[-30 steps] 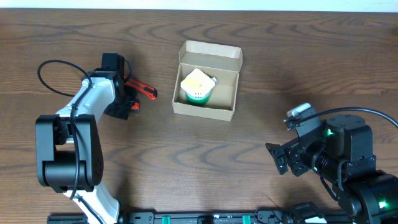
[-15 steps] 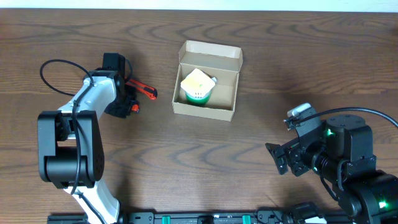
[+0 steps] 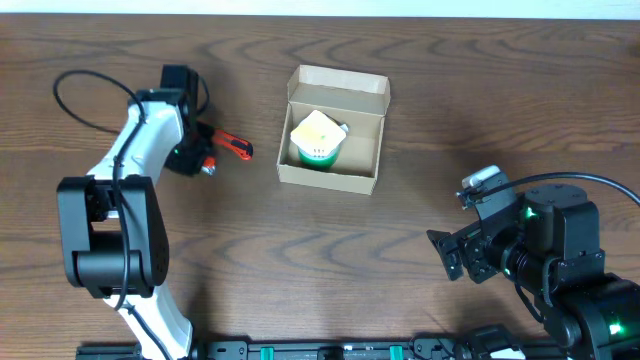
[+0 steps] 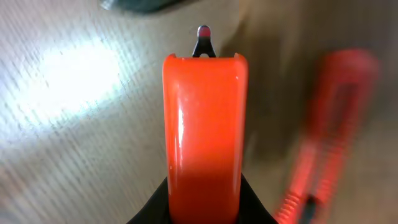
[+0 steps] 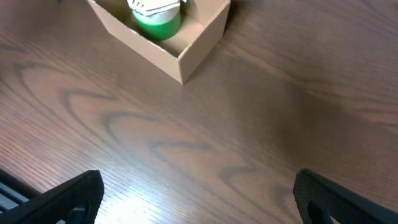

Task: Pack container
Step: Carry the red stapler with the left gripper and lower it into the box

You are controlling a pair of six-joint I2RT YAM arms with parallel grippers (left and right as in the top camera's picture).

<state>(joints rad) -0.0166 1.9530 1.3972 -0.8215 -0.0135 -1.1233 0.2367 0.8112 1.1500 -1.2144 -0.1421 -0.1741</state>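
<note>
The container [image 3: 333, 176] is a tan cardboard box with its flap lid open, standing at the table's middle back. A green and white tub [image 3: 317, 140] lies inside it. My left gripper [image 3: 203, 160] is left of the box and shut on a small red-orange object. In the left wrist view the jaws [image 4: 204, 202] pinch that red-orange object [image 4: 204, 124], and a separate red box cutter is blurred to the right. My right gripper [image 3: 452, 256] is open and empty at the front right, the box [image 5: 186, 53] and tub [image 5: 157, 18] far ahead of it.
A black cable [image 3: 75, 95] loops out behind the left arm. Bare wood table [image 3: 330, 260] lies between the box and the front edge. The right arm's base [image 3: 575, 270] fills the front right corner.
My left arm has drawn back and up a little with the small red-orange object in its jaws. The box, tub and right arm have not moved.
</note>
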